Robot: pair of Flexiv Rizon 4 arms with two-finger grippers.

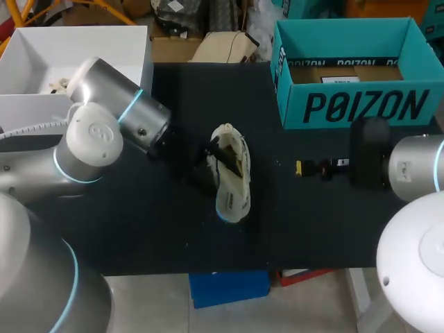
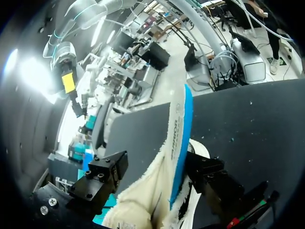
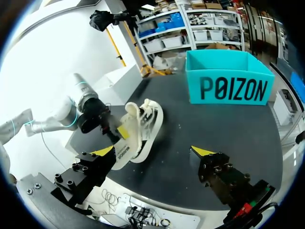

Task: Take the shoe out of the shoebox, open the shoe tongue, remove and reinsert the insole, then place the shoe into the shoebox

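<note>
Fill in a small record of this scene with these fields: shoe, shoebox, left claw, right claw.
shoe: upright on the black table, near the middle
shoebox: teal, open, at the table's far right; no shoe inside
left claw: shut on the shoe
right claw: open, empty, over the table, apart from the shoe

shoebox (image 1: 361,107): teal, open, upright | shoe (image 1: 232,173): cream, white sole, upright, outside shoebox
</note>
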